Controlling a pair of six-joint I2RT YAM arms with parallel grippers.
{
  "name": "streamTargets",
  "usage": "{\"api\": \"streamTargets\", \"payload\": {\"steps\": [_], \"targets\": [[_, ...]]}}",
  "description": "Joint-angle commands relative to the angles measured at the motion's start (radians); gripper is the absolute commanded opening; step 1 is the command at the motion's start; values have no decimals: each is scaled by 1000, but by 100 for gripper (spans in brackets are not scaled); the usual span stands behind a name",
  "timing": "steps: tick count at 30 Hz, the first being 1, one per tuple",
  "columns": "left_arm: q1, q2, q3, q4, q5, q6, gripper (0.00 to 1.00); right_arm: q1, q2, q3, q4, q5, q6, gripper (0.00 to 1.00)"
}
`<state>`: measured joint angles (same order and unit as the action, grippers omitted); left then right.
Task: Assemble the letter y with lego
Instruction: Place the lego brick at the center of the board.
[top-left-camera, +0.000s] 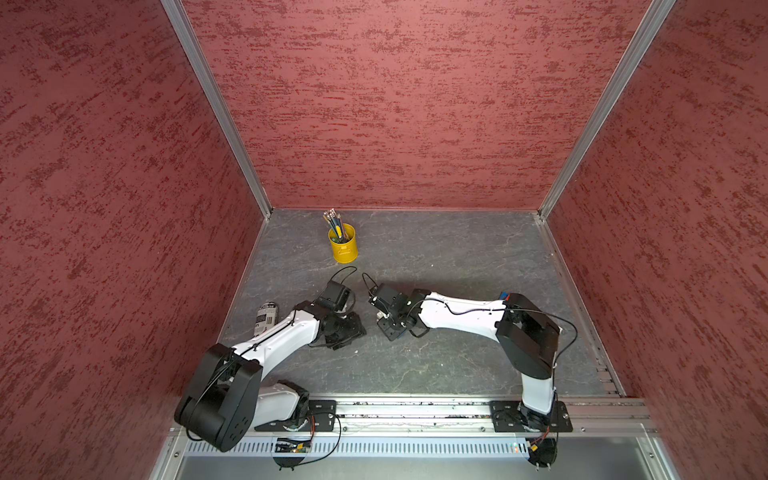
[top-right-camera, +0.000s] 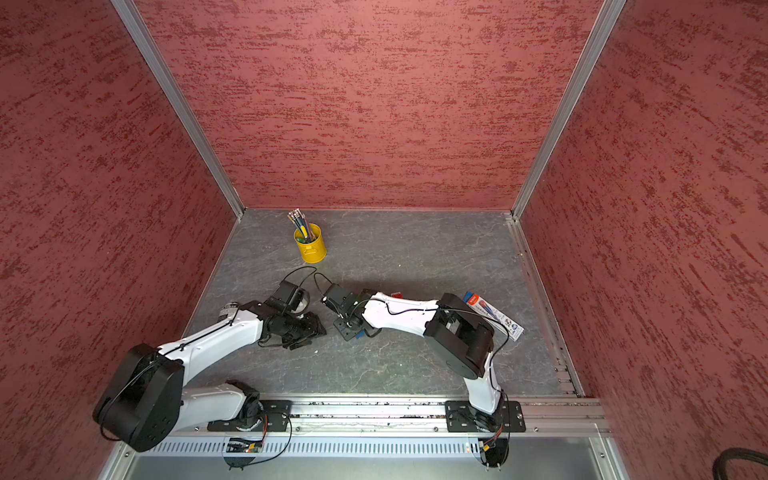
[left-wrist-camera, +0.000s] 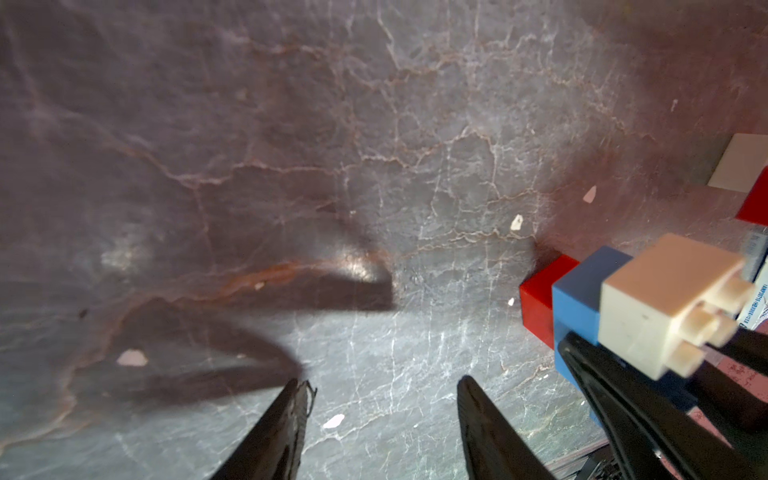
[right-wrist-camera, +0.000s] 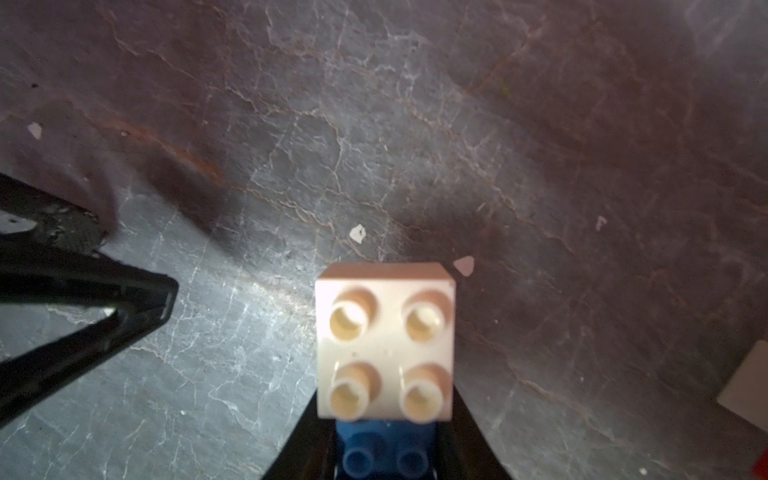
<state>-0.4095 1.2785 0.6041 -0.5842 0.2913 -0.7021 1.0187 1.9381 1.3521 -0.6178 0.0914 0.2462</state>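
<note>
Grey marbled surface (top-left-camera: 436, 257) carries one yellow cup (top-left-camera: 343, 243) of pencils. Near its middle the right claw (right-wrist-camera: 386, 432) is clamped on one blue brick (left-wrist-camera: 579, 291), with one white brick (left-wrist-camera: 660, 307) and one red brick (left-wrist-camera: 538, 303) joined to it, down by the surface. Just beside, the left claw (left-wrist-camera: 384, 384) stands apart, empty. One more white piece (left-wrist-camera: 739, 166) and one red piece (left-wrist-camera: 754, 199) lie nearby.
</note>
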Motion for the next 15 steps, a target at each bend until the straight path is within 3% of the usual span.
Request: {"api": "streamTargets", "payload": {"steps": [1,15], "targets": [[5,13,35,12,11,15,60,-18,-38,12,-48,53,5,26],[-7,70,86,16,21,30,60,-84,-200,-158,-11,91,55,26]]}}
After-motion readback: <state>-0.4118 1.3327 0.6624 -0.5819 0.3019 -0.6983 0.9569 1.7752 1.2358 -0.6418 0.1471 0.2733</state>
